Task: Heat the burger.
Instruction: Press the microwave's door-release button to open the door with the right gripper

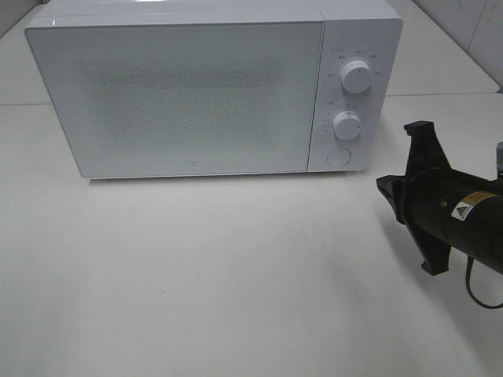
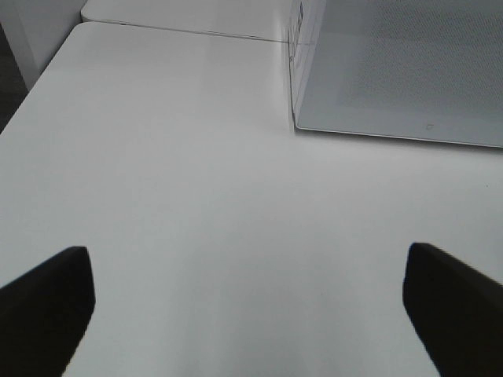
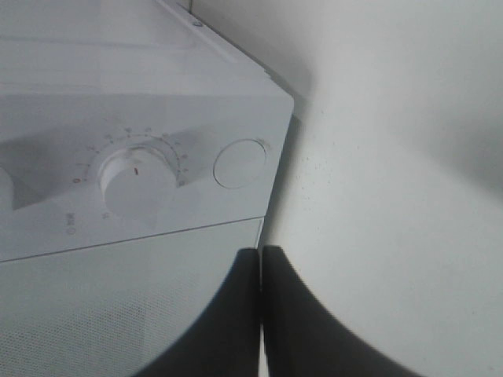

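The burger is out of view in every frame. The white microwave [image 1: 189, 94] stands at the back of the table with its door closed; it also shows in the left wrist view [image 2: 393, 71] and the right wrist view [image 3: 118, 94]. My right gripper [image 1: 383, 184] is shut and empty. It hangs to the right of the microwave's control panel, its tips [image 3: 261, 259] close to the lower knob [image 3: 135, 177] and the round button [image 3: 240, 163]. My left gripper [image 2: 251, 314] is open and empty over bare table, left of the microwave, and is not seen in the high view.
The control panel carries an upper knob [image 1: 356, 77], a lower knob [image 1: 346, 124] and a round button [image 1: 338, 156]. The white table [image 1: 236, 275] runs in front of the microwave. A table seam [image 2: 181, 31] lies behind the left gripper's area.
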{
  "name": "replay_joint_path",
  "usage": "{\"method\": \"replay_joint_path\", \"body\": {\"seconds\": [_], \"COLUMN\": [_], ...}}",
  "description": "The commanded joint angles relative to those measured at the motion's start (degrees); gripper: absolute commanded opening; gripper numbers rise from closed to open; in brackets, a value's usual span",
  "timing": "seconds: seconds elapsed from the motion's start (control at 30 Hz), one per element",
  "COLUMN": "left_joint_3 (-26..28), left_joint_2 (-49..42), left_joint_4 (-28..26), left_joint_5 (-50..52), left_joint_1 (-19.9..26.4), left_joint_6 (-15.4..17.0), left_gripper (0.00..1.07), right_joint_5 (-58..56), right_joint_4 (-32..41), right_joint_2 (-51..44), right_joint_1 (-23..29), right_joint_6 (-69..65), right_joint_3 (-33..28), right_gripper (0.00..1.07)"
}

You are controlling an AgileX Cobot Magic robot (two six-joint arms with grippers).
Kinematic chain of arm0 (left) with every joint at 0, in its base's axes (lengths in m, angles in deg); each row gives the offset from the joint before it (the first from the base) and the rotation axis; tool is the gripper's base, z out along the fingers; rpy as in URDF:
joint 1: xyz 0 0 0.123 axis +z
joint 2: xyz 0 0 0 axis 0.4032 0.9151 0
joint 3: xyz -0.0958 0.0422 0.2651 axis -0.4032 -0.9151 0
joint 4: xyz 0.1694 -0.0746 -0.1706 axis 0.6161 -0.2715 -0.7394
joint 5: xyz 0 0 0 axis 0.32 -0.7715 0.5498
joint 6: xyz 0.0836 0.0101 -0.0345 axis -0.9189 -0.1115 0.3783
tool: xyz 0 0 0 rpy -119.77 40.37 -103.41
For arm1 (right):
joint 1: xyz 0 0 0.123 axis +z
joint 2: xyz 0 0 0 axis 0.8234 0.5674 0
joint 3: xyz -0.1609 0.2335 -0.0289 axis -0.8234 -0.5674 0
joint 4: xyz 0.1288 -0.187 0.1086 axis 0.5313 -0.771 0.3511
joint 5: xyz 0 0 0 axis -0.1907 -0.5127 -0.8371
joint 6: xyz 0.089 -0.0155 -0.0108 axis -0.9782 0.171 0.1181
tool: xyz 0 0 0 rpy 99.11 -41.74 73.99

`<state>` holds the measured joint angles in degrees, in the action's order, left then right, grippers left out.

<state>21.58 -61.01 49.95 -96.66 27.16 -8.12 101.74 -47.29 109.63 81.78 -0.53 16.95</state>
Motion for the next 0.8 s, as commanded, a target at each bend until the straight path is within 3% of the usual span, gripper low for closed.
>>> {"method": "replay_joint_path", "body": {"seconds": [0.03,0.8], "left_joint_3": [-0.1,-0.1], "left_joint_2": [-0.6,-0.6], "left_joint_4": [0.1,0.1], "left_joint_5": [0.1,0.1], "left_joint_1": [0.3,0.3], "left_joint_6": [0.3,0.3], "left_gripper": [1.0,1.0], "right_joint_5": [1.3,2.2], "right_joint_4": [3.3,10.4], "right_joint_2": [3.2,14.7], "right_joint_1": [2.6,2.9], "right_joint_6": [-0.9,-1.9], "right_joint_3": [2.9,15.0], "right_gripper": [0.0,0.0]}}
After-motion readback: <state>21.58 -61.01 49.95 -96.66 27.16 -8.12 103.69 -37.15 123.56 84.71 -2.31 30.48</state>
